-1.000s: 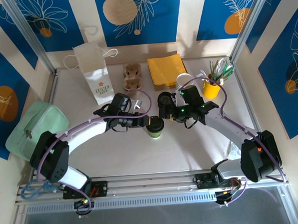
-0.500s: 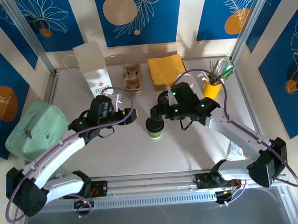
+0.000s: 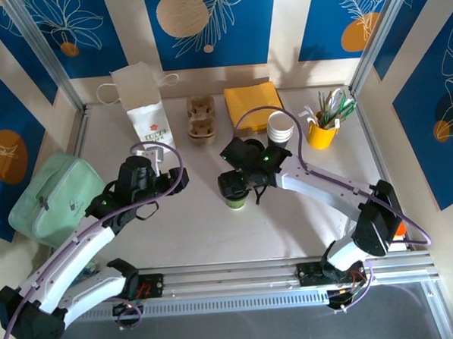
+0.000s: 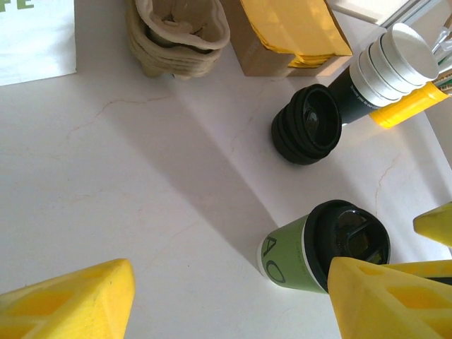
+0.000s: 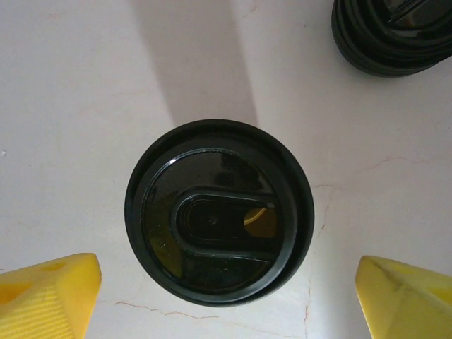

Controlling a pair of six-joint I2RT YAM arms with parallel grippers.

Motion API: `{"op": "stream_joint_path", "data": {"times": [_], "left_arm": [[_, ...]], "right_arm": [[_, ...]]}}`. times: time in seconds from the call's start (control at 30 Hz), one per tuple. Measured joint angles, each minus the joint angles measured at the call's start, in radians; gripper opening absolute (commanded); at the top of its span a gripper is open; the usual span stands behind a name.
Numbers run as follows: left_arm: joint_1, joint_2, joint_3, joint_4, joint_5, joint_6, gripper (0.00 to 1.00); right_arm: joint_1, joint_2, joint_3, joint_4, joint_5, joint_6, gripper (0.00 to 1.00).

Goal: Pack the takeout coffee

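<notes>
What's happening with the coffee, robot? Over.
Right end effector open, above coffee. Left end effector open, off to the side. Coffee upright, lidded. Lid stack nearby, not blocking.

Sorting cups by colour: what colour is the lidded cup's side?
Green cup, best in left wrist view.

The takeout coffee [image 4: 286, 258] is a small paper cup with green sides bearing dark lettering, closed by a round black plastic lid with an oval sip tab. It stands upright on the tabletop [image 4: 141, 176]. It is near the stack of loose black lids [image 4: 307, 126] but apart from it, on the side toward the arm bases.
</notes>
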Motion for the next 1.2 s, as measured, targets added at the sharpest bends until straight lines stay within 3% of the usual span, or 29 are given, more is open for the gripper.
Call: {"op": "stream_joint_path", "data": {"times": [0.37, 0.87, 1.2], "left_arm": [[0.007, -0.001, -0.017, -0.001, -0.002, -0.001, 0.74], [0.017, -0.001, -0.032, -0.001, 0.001, -0.011, 0.75], [0.021, -0.001, -0.048, 0.002, 0.002, -0.011, 0.75]], "right_arm": [[0.021, 0.094, 0.064, -0.059, 0.038, 0.008, 0.90], [0.021, 0.152, 0.087, -0.060, 0.035, 0.010, 0.75], [0.015, 0.156, 0.093, -0.061, 0.034, 0.010, 0.76]]}}
